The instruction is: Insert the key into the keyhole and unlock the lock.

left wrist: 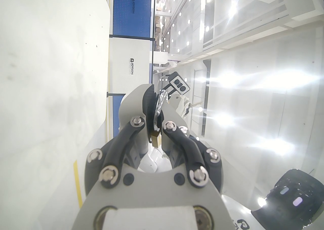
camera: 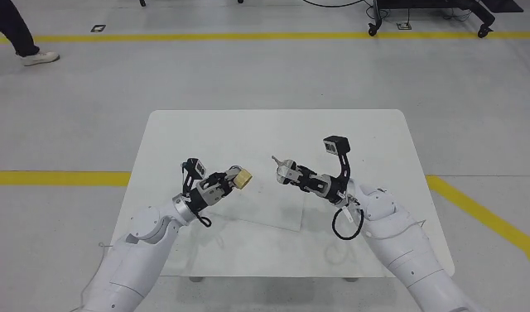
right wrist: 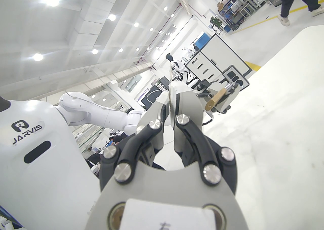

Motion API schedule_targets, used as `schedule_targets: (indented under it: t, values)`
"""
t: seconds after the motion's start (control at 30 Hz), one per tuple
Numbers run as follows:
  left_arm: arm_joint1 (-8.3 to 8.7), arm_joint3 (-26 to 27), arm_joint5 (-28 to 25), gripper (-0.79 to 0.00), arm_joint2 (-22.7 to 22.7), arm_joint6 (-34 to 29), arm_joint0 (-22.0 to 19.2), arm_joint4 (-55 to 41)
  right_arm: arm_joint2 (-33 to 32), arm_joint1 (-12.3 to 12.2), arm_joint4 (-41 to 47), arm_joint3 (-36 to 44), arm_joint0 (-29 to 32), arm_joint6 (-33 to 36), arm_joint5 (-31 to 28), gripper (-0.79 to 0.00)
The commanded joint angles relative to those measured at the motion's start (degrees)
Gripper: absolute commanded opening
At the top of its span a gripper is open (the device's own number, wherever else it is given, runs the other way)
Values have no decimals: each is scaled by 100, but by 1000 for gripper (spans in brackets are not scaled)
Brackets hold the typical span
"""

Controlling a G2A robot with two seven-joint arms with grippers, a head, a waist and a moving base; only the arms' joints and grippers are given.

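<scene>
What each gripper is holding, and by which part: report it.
Left gripper: the lock, apparently clamped near its shackle end, brass body protruding. Right gripper: the key, pinched by its head, blade pointing out.

Top view, centre-left: padlock [camera: 241, 178], one end buried in left gripper [camera: 229, 180]; keyhole too small to make out. Left wrist view: fingers [left wrist: 133, 107] cover the padlock [left wrist: 155, 141] save a brass sliver and a bit of shackle [left wrist: 160, 101]. Centre of top view: key [camera: 276, 160] in right gripper [camera: 284, 170] tiny, teeth unreadable; in right wrist view, seen edge-on.
</scene>
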State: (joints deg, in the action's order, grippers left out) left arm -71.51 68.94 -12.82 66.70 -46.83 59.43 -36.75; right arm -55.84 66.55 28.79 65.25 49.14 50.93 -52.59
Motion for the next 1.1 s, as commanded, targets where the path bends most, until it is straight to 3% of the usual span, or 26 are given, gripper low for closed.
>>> schedule_targets:
  t: [0.0, 0.13, 0.33, 0.5, 0.63, 0.8, 1.07]
  values:
    - [1, 6, -5, -785, 7, 48, 7, 24, 0, 0, 0, 0, 0, 0, 0, -785]
    - [-26, 107, 558, -785, 52, 7, 47, -621, -2, 0, -13, 0, 13, -29, 41, -785]
    - [-139, -468, 1502, -785, -253, 4, -437, -1011, -89, -11, -591, 218, 179, -666, 943, -785]
    - [-264, -767, 1581, -785, -592, 312, -787, -832, -24, 5, -1489, 432, 233, -1359, 2312, -785]
    - [-315, -844, 1448, -785, -686, 498, -909, -683, -12, 7, -1731, 633, 330, -1475, 2747, -785]
    - [-347, -892, 1321, -785, -713, 654, -927, -563, -109, -10, -1865, 845, 492, -1601, 3033, -785]
    - [-368, -911, 1232, -785, -687, 854, -901, -415, -343, -56, -1893, 1171, 777, -1629, 2776, -785]
